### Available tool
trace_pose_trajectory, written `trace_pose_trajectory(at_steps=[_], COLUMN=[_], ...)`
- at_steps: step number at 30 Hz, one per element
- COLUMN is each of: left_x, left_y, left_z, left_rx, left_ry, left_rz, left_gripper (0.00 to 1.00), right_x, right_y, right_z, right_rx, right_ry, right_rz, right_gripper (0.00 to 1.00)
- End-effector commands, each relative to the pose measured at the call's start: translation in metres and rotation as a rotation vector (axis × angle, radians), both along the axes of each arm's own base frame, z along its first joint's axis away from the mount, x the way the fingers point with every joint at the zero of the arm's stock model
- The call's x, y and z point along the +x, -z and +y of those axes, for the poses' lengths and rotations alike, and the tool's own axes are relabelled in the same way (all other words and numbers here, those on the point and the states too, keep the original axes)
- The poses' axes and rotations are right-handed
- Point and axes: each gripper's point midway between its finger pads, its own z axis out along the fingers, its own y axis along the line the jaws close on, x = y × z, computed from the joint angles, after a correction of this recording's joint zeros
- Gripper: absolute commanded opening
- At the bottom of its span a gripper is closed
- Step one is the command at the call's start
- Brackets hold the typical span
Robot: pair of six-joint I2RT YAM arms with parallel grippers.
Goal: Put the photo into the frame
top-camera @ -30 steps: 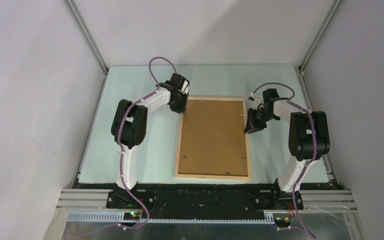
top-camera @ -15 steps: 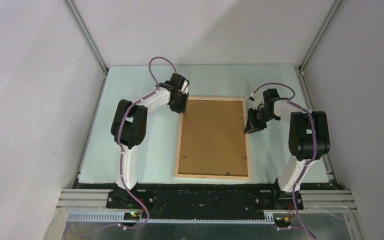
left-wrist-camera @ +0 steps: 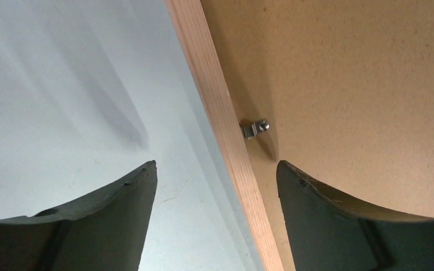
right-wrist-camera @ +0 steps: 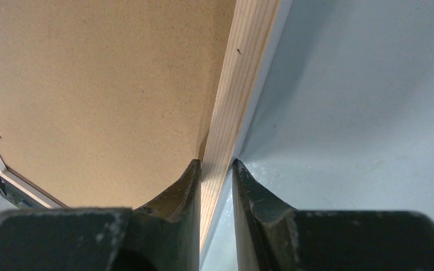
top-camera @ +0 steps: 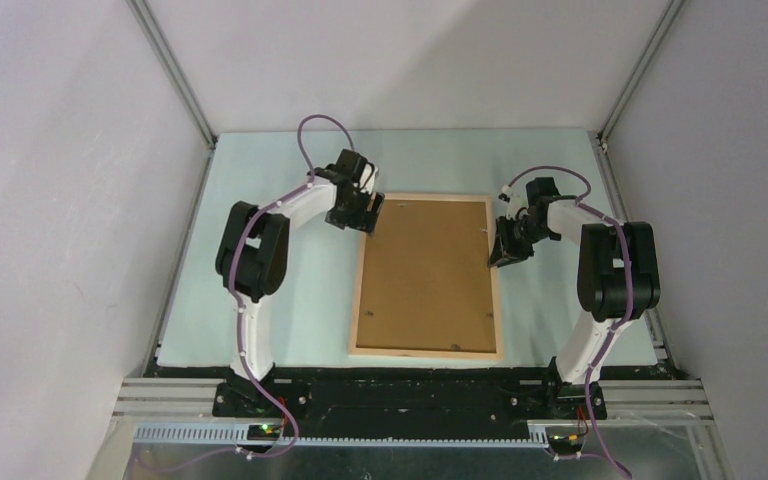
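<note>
Left claw [left-wrist-camera: 215, 167] gaping wide, straddling left rail of frame [top-camera: 426, 352], gripping nothing. Right claw [right-wrist-camera: 216, 165] pinched onto right rail. Two claws, one frame, one backing board [top-camera: 425, 270] inside.

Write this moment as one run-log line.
left gripper: open astride frame | right gripper: shut on frame | backing board: in frame | photo: unseen

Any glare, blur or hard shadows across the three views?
Top external: even, soft light, no glare on the frame. Left wrist: the left gripper shows as dark, underexposed fingers, soft shadows streak the table, and the metal clip is sharp. Right wrist: the right gripper is dark too, with the rail's wood grain crisp.
</note>
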Motion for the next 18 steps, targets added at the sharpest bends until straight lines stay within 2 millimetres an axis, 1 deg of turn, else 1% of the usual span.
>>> trace_pose_trajectory(at_steps=[1,2,3,4,5,6,9,10,13,15,18], left_x=[-0.001,-0.004,-0.009,-0.012,-0.019,-0.024,-0.047,-0.051,-0.071,-0.082,-0.094], left_y=[-0.047,-0.049,-0.046,-0.049,-0.043,-0.046,-0.038,-0.037,-0.027,-0.023,-0.019], left_z=[0.003,0.006,0.009,0.009,0.011,0.010,0.014,0.014,0.018,0.018,0.018], left_rx=[0.001,0.008,0.021,0.015,0.021,0.006,-0.004,-0.011,-0.015,-0.018,-0.026], left_ry=[0.113,0.125,0.146,0.157,0.173,0.186,0.218,0.224,0.240,0.253,0.273], left_rz=[-0.105,-0.109,-0.103,-0.107,-0.089,-0.086,-0.045,-0.037,0.005,0.030,0.058], left_gripper=[0.86,0.87,0.89,0.90,0.91,0.91,0.93,0.94,0.98,0.99,0.99], right_x=[0.001,0.002,0.005,0.007,0.011,0.013,0.020,0.023,0.031,0.035,0.040], right_y=[0.005,0.006,0.007,0.007,0.005,0.006,0.005,0.005,0.003,0.002,0.001], right_z=[0.000,-0.001,-0.002,-0.003,-0.001,-0.003,0.001,-0.003,-0.007,-0.007,-0.007], right_rx=[0.000,-0.004,-0.002,0.009,0.035,0.047,0.085,0.089,0.105,0.112,0.120], right_ry=[0.028,0.047,0.060,0.082,0.112,0.133,0.179,0.200,0.243,0.257,0.273], right_rz=[0.012,0.016,0.011,0.016,0.019,0.025,0.026,0.025,0.018,0.015,0.016], right_gripper=[0.00,0.00,0.00,0.00,0.00,0.00,0.00,0.00,0.00,0.00,0.00])
